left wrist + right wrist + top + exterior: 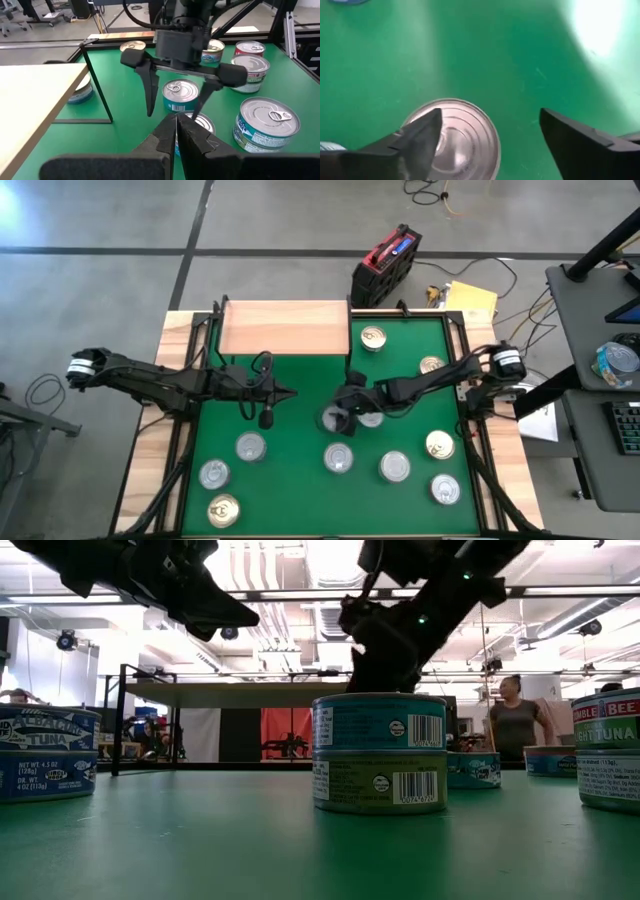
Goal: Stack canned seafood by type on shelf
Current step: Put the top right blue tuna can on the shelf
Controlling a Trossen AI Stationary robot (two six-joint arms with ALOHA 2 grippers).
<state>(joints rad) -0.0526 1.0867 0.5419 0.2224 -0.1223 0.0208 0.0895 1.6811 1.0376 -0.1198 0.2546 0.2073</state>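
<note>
Tins lie scattered over the green mat [300, 480], and my right gripper [340, 418] hangs over the middle of it with its fingers spread wide, released, gripping nothing. Nearer the front than them is a two-high stack of tins [379, 752]: a teal-sided one on top of an olive-sided one, standing upright on the mat. From my right wrist I look down on the silver lid of another tin [457, 137], one finger [417, 142] crossing its edge and the other standing clear of it to the side; whether the first touches the lid I cannot tell. My left gripper [293, 393] waits at about nine o'clock from the stack, held above the mat, its fingers [165, 137] clenched together on nothing. The shelf [285, 327], a light wooden board on thin black legs, stands at the mat's far edge, about eleven o'clock from the stack, and no tin rests on it. Other tins sit singly or stacked in twos across the near half of the mat, among them a gold-topped tin [224, 509] at about seven o'clock, near the front corner, and another gold-topped one [373, 337] at about one o'clock, just beside the shelf.
</note>
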